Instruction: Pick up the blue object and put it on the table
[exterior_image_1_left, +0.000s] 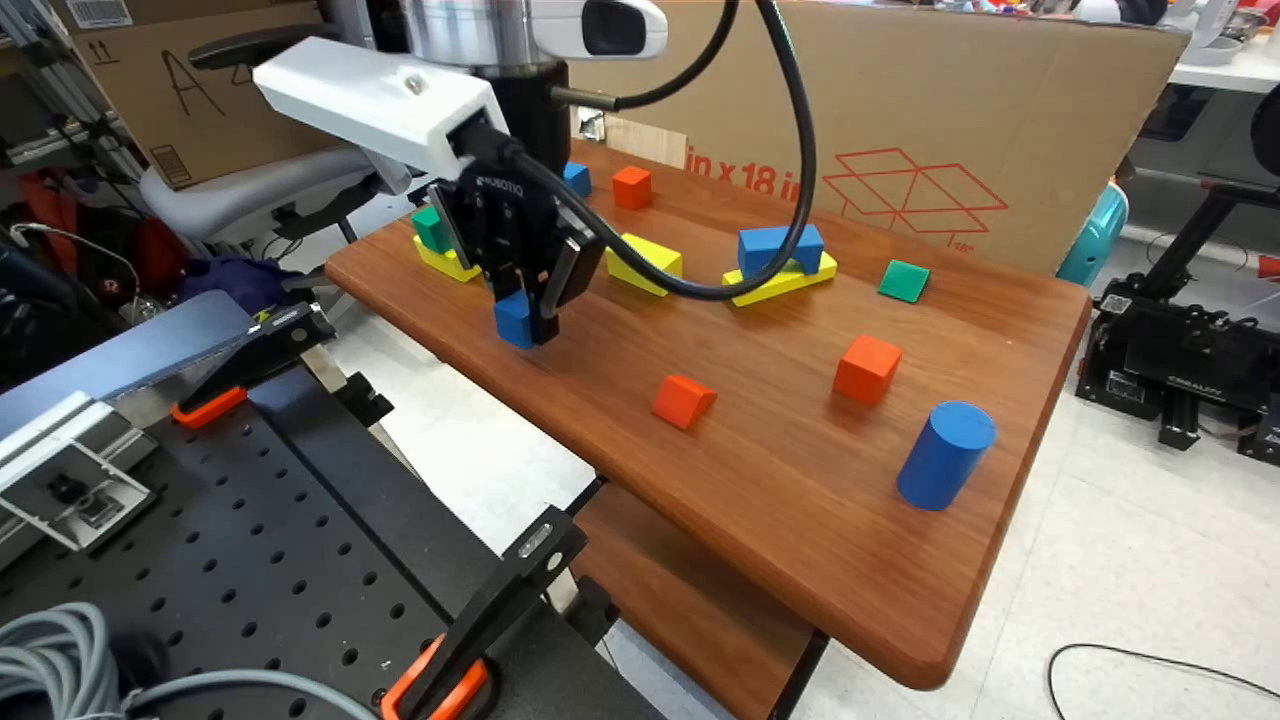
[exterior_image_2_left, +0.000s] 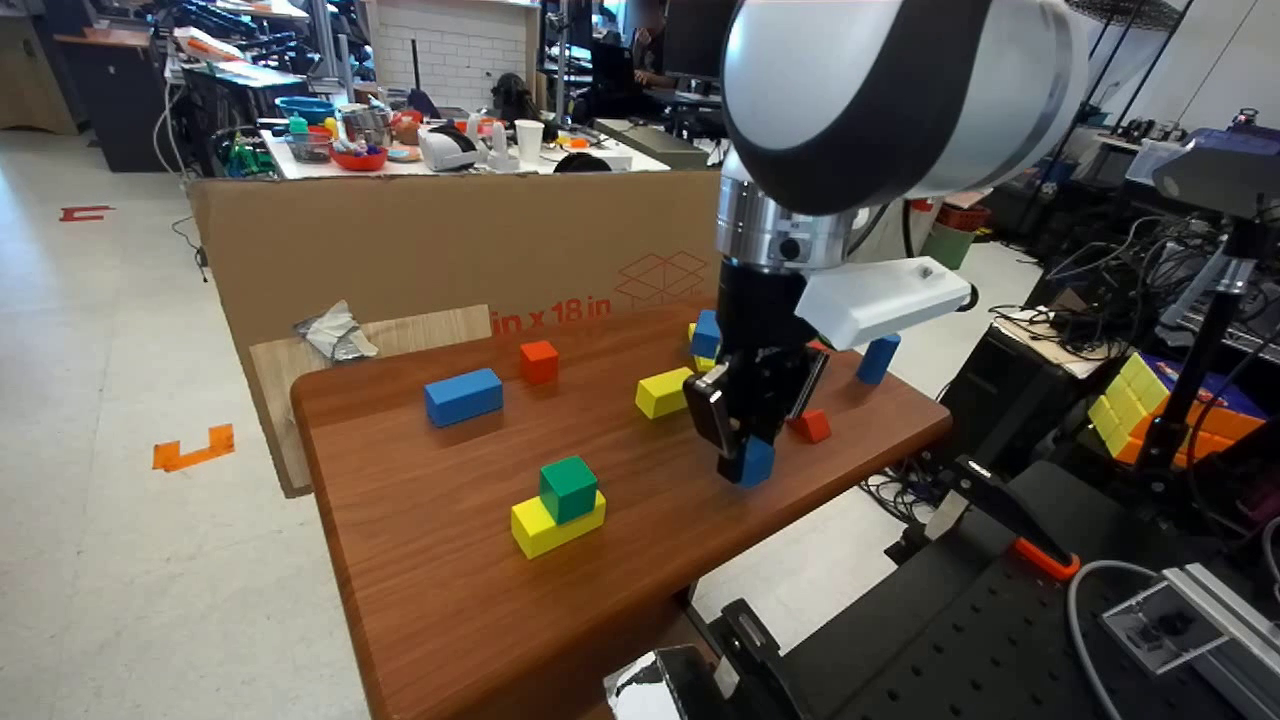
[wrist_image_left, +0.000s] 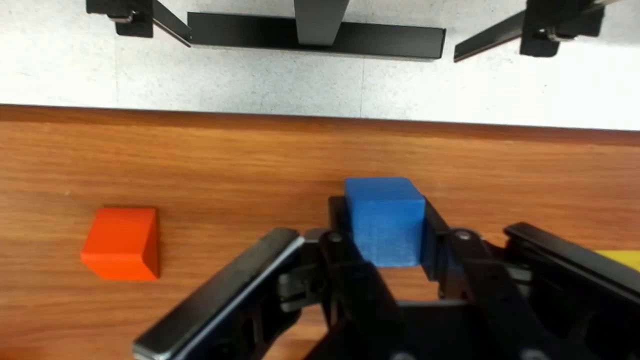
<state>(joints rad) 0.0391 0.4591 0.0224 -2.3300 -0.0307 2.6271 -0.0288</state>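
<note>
The small blue cube (wrist_image_left: 386, 227) is between the two black fingers of my gripper (wrist_image_left: 383, 220) in the wrist view, with both fingers against its sides. My gripper is shut on it. The cube also shows at the fingertips in both exterior views (exterior_image_1_left: 513, 320) (exterior_image_2_left: 757, 462), partly covered by a finger. It is at or just above the reddish-brown wooden table (exterior_image_1_left: 760, 480), near the long edge facing the black bench. I cannot tell whether its underside touches the wood. The table also shows in the wrist view (wrist_image_left: 225, 165).
An orange wedge (wrist_image_left: 120, 245) lies beside the gripper. A blue cylinder (exterior_image_1_left: 945, 455), an orange cube (exterior_image_1_left: 867, 370), a yellow block (exterior_image_2_left: 664, 393), a green cube (exterior_image_2_left: 568, 488) on a yellow block and a blue bar (exterior_image_2_left: 464, 397) stand around. A cardboard sheet (exterior_image_1_left: 930, 130) borders the far side.
</note>
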